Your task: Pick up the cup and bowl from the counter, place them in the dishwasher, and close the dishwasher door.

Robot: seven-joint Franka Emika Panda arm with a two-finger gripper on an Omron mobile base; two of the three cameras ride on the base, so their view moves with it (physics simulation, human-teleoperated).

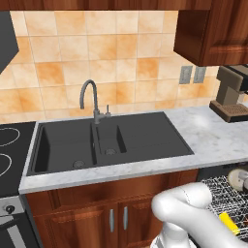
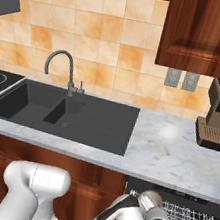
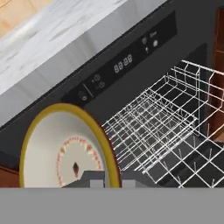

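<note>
Bowl [image 3: 65, 148] on edge, mouth facing camera, rim clamped in gripper [image 3: 111, 178]; wire rack [image 3: 170, 127] at 3 o'clock, control panel [image 3: 127, 61] at 12.

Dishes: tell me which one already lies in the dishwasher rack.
The yellow cup; the white bowl is instead clamped by its rim in the gripper.

You see the sink [image 1: 111, 140] set into the worktop [image 1: 213, 140], with the tap [image 1: 92, 99] behind it. The coffee machine [image 1: 231, 97] stands on the worktop at the right. Below it, the dishwasher [image 3: 131, 61] stands open, its rack [image 3: 166, 127] inside, the bowl [image 3: 65, 148] over the rack.
</note>
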